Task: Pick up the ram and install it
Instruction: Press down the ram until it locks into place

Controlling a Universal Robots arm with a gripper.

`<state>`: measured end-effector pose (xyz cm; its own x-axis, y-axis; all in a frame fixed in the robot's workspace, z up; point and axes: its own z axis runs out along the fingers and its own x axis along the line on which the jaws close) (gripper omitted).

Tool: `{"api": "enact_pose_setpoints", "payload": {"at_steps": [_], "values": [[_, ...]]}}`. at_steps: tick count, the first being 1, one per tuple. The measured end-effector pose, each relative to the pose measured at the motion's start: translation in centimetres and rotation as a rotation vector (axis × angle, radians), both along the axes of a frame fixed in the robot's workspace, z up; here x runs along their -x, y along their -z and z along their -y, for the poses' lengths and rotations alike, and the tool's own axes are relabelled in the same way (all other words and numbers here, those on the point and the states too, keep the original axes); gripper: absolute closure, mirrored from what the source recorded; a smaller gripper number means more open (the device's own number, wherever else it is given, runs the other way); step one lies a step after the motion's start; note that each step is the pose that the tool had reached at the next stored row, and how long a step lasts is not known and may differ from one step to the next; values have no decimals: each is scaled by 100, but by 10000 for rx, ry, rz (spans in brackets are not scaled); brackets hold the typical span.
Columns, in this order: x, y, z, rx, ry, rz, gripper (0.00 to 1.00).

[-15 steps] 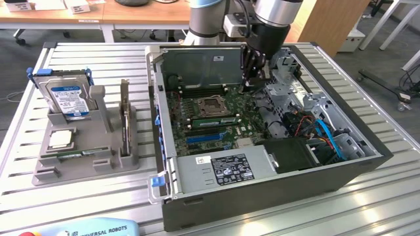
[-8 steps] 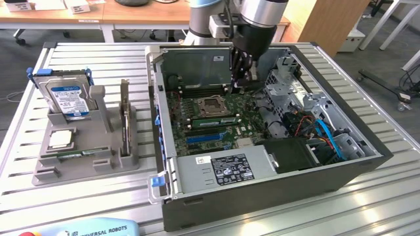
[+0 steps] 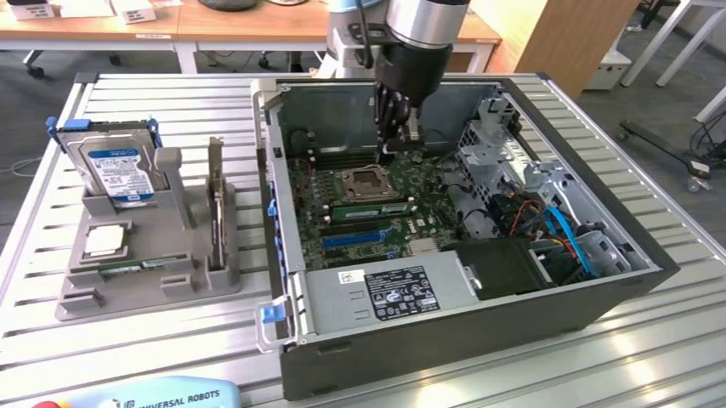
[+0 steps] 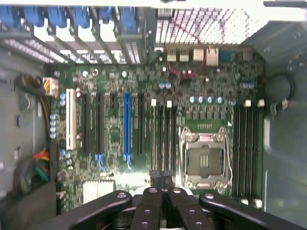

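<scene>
- The gripper (image 3: 392, 151) hangs inside the open computer case (image 3: 454, 340), its fingers pressed together with nothing between them, just above the motherboard (image 4: 144, 81) near the CPU socket (image 3: 365, 180).
- A ram (image 3: 365, 207) stick sits in a slot beside the socket.
- On the grey holder (image 3: 148, 285), another green stick (image 3: 127, 266) lies near the hard drive (image 3: 114, 166).

Computer case (image 3: 454, 327) mid-counter (image 3: 635, 357); holder rack (image 3: 148, 276) toward exterior view's left edge, hard drive (image 3: 114, 170) in it; my tool (image 3: 397, 144) inside case over motherboard (image 3: 363, 212).
</scene>
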<state>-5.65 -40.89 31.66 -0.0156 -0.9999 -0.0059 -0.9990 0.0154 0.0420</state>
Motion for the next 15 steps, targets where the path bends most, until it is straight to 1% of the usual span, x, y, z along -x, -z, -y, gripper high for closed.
{"api": "enact_pose_setpoints", "payload": {"at_steps": [4,9,15], "values": [[103,4,-8,2,3,-1,90],[113,15,-8,0,3,0,90],[119,103,-8,1,3,0,90]]}}
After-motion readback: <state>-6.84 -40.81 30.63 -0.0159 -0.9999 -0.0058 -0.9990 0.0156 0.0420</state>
